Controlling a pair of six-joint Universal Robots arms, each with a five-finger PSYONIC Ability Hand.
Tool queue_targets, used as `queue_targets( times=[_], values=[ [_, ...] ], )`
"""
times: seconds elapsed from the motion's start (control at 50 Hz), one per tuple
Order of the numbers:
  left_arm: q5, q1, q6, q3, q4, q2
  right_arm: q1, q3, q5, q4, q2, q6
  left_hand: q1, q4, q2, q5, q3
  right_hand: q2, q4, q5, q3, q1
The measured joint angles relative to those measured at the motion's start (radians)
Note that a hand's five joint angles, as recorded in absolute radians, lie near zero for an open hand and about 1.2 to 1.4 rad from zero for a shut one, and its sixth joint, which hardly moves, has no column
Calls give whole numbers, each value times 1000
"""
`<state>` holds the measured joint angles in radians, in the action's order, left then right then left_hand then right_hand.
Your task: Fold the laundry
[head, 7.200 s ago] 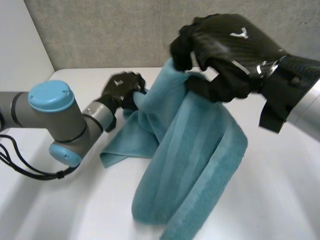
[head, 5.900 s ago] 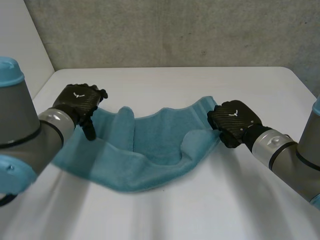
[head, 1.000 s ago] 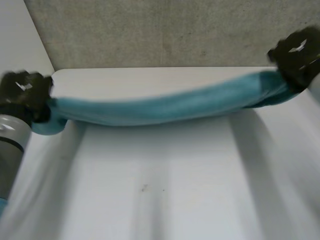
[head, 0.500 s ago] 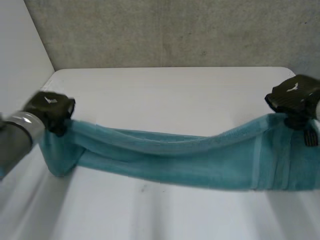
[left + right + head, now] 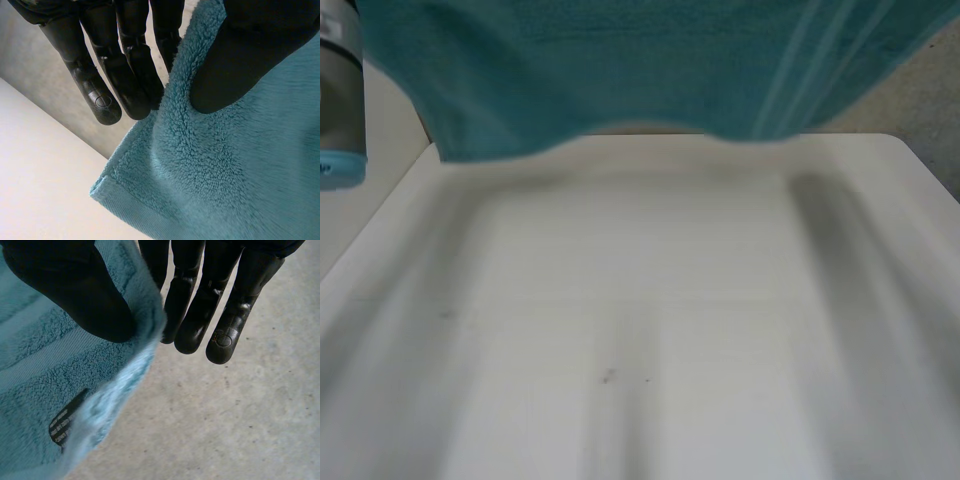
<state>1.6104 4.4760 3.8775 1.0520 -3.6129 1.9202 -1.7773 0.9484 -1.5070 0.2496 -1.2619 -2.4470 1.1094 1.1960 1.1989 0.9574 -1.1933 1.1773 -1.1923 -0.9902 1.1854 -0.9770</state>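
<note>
A teal towel (image 5: 620,70) hangs spread wide above the white table (image 5: 650,330), its lower edge dangling clear of the table top, with paler stripes near its right end. In the left wrist view my left hand (image 5: 125,65) pinches the towel (image 5: 235,165) near a hemmed corner, thumb pressed on the pile against the fingers. My right hand (image 5: 200,305) pinches the towel (image 5: 45,390) at the opposite edge, thumb on top, close to a small black label (image 5: 65,425). My left arm (image 5: 340,90) shows at the head view's left edge.
A grey wall (image 5: 910,90) stands behind the table. The table's far right corner (image 5: 905,150) and left edge (image 5: 380,240) are in view.
Both hands have lifted the towel from low over the table to high up in front of the head camera, and it now hangs spread out instead of sagging in a band.
</note>
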Motion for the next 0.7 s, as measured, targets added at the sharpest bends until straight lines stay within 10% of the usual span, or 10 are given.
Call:
queue_targets(
  times=[0.56, 0.7],
  values=[
    [3, 8, -196, 698, 86, 122, 128, 786, 195, 9, -20, -64, 0, 0, 0, 0, 0, 0, 0, 0, 2, 0],
    [3, 13, -193, 718, 88, 137, 166, 811, 191, 6, -16, -63, -399, -449, -451, -383, 440, 0, 0, 0, 2, 0]
  ],
)
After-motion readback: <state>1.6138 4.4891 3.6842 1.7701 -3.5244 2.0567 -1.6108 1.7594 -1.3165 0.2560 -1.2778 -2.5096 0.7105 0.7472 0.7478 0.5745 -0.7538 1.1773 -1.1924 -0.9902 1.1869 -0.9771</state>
